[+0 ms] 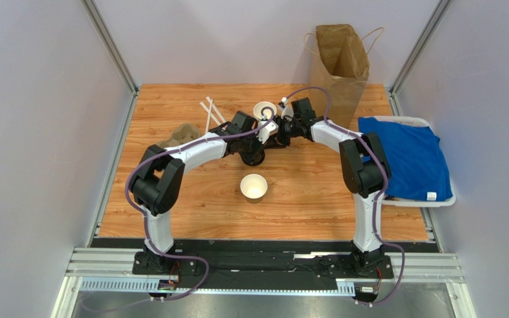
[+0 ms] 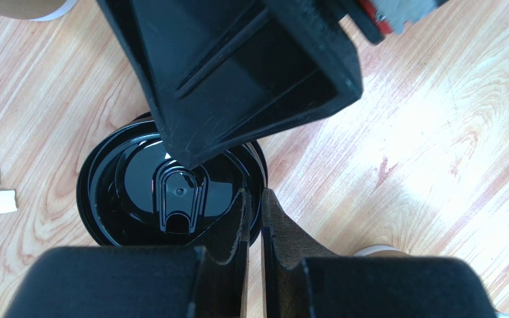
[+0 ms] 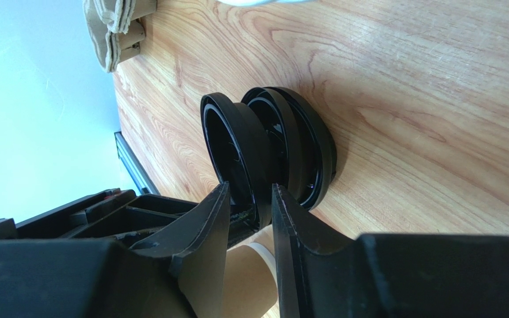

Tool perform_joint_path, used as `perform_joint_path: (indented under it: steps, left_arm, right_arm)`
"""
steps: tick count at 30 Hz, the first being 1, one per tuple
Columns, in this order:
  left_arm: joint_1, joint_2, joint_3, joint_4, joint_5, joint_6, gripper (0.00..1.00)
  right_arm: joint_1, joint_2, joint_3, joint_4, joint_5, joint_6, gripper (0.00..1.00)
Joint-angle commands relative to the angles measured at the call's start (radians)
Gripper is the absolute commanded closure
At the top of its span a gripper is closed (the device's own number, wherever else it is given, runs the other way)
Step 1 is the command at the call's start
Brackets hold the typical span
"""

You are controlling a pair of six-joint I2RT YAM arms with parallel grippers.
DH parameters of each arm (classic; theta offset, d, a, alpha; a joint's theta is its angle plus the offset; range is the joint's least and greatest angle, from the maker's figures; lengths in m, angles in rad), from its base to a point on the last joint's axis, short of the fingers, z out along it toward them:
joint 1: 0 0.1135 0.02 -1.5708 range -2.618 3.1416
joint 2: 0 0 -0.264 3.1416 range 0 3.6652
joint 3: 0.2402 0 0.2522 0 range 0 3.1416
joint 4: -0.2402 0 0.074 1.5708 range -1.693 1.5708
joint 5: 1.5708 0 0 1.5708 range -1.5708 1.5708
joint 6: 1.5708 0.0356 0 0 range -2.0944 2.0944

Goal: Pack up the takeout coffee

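Black lids (image 3: 307,152) are lying stacked flat on the wood. The top lid (image 3: 230,149) is tilting up on edge off them, its rim sitting between the fingers of the right gripper (image 3: 250,199). An open brown cup (image 1: 264,110), white inside, is standing just beside.

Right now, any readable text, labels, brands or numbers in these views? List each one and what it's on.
Readable text: none in any view.
Too small to read: the white tag on the blue cloth.
No letters visible: the black lid, only its moulded sip tab shows.
No print seen: the paper bag.
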Motion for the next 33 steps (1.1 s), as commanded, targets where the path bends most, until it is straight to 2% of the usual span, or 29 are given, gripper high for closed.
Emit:
perform_joint_path:
  steps: [1, 8, 12, 13, 15, 16, 17, 22, 25, 33]
  left_arm:
    - [-0.001, -0.058, -0.009, 0.045, 0.037, 0.026, 1.00]
    - [-0.001, -0.057, -0.012, 0.043, 0.040, 0.023, 1.00]
    - [-0.001, -0.057, -0.012, 0.045, 0.038, 0.023, 1.00]
    - [-0.001, -0.055, -0.010, 0.042, 0.037, 0.023, 1.00]
    - [-0.001, -0.052, -0.009, 0.036, 0.028, 0.025, 0.99]
    - [-0.001, -0.052, -0.007, 0.034, 0.025, 0.023, 0.98]
    - [0.001, -0.049, -0.007, 0.034, 0.020, 0.025, 0.98]
    - [-0.001, -0.040, 0.013, 0.014, 0.002, 0.025, 0.90]
    - [0.001, -0.040, 0.023, 0.002, -0.006, 0.017, 0.76]
    - [0.001, -0.082, 0.028, -0.021, 0.012, -0.001, 0.58]
  right_arm:
    - [0.020, 0.002, 0.043, 0.037, 0.019, 0.003, 0.66]
    - [0.026, 0.014, 0.057, 0.037, 0.014, 0.006, 0.69]
    - [0.026, 0.023, 0.062, 0.036, 0.016, 0.001, 0.79]
    - [0.026, 0.023, 0.062, 0.031, 0.017, -0.001, 0.85]
    - [0.026, 0.023, 0.066, 0.028, 0.019, -0.002, 0.90]
    - [0.026, 0.023, 0.069, 0.024, 0.019, -0.004, 0.98]
    - [0.026, 0.025, 0.072, 0.020, 0.022, -0.007, 0.99]
    - [0.026, 0.020, 0.079, 0.011, 0.027, -0.011, 1.00]
    - [0.026, 0.020, 0.082, 0.014, 0.025, -0.013, 1.00]
    - [0.026, 0.009, 0.089, 0.019, 0.016, -0.011, 1.00]
